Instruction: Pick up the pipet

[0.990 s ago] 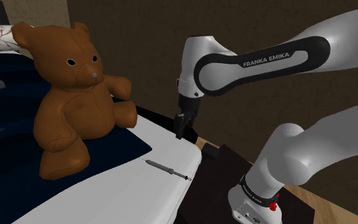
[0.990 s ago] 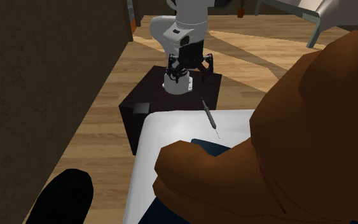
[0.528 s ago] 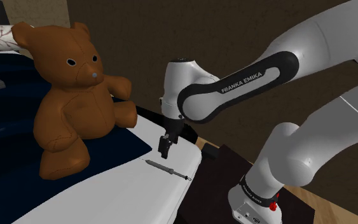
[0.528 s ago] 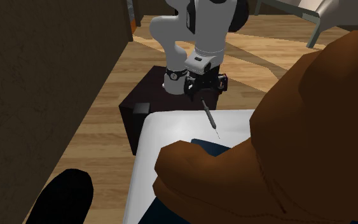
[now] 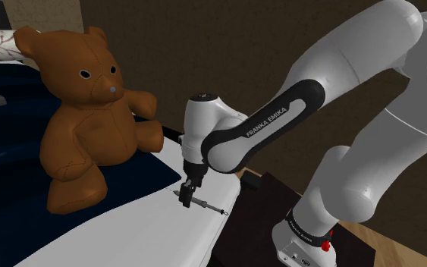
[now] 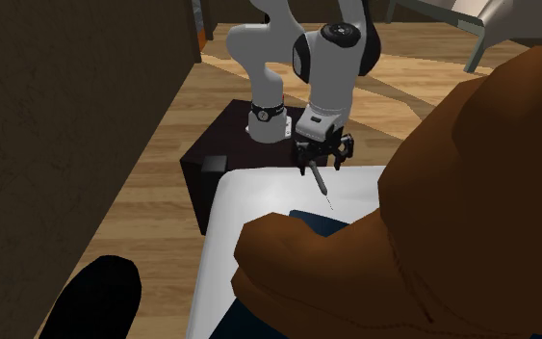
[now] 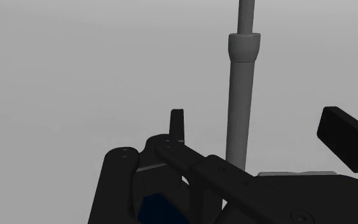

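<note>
the white franka arm point(image 5: 248, 130) has dropped in the past second from above the bed's edge, bringing its black jaws down over a slim grey rod-shaped pipet point(image 5: 204, 205). the pipet lies flat on the white bed point(image 5: 128, 227), a little way off from the brown plush teddy bear point(image 5: 89, 114), on the side nearer the arm. the jaws stand wide apart, straddling its shaft and holding nothing. the approach looks finished; closing and lifting remain.

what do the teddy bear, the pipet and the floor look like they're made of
Teddy bear: brown, looks like leather or vinyl rather than plush; smooth surface with stitched seams.
Pipet: dull grey, plastic or metal, the look leaves it open.
Floor: wood planks, grain and board lines show.
</note>
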Tool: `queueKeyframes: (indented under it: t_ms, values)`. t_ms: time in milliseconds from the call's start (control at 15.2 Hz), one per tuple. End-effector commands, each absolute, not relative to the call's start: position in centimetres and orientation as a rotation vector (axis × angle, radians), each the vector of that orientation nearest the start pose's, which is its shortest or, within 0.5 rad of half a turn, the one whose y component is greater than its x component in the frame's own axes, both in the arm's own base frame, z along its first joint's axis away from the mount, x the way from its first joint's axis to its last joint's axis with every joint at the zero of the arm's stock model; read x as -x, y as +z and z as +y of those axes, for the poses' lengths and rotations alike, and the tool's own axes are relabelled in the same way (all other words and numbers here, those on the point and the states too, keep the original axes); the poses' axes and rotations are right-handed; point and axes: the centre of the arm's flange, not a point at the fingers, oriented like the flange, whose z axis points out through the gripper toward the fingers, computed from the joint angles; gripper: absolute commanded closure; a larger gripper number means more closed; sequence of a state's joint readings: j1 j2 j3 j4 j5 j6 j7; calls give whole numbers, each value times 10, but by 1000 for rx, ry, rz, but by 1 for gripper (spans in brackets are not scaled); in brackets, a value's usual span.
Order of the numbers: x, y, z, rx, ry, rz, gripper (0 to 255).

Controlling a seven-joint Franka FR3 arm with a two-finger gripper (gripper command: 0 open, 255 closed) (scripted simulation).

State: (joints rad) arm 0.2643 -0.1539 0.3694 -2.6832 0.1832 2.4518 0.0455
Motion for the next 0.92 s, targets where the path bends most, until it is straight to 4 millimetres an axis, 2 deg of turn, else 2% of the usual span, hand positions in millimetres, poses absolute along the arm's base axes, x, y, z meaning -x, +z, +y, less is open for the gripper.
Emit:
queueKeyframes:
  t_ms: [0,198,264,858]
  values:
    - [-326,263,232,3040,150,-673,0]
    - [-326,255,232,3039,150,-673,0]
    - [-327,255,232,3040,150,-673,255]
    - [-326,255,232,3040,150,-673,255]
